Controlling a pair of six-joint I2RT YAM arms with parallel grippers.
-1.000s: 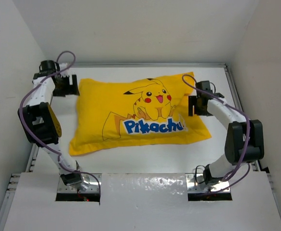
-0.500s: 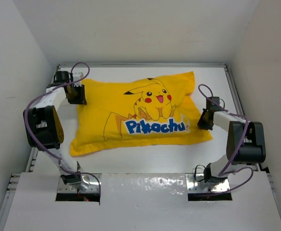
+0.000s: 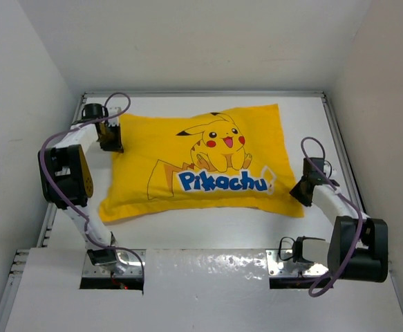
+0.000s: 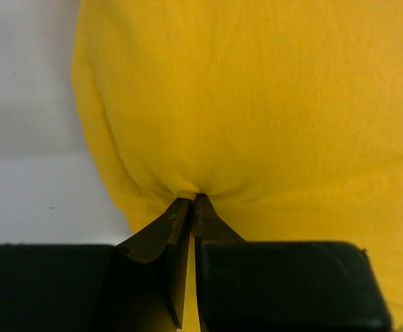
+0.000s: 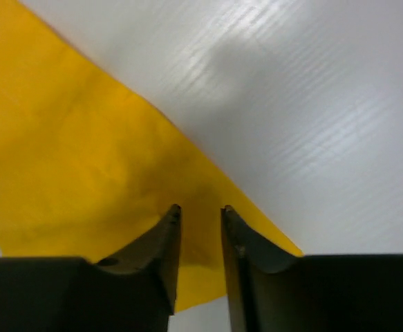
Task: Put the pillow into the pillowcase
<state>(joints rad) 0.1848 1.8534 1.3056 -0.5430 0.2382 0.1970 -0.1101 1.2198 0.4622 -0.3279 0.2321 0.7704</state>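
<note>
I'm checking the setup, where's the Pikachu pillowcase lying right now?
In the top view the pillowcase lies on the table, its far-left corner pinched by the left hand, its near-right corner at the right hand.

Bright, even light; faint soft shadows
</note>
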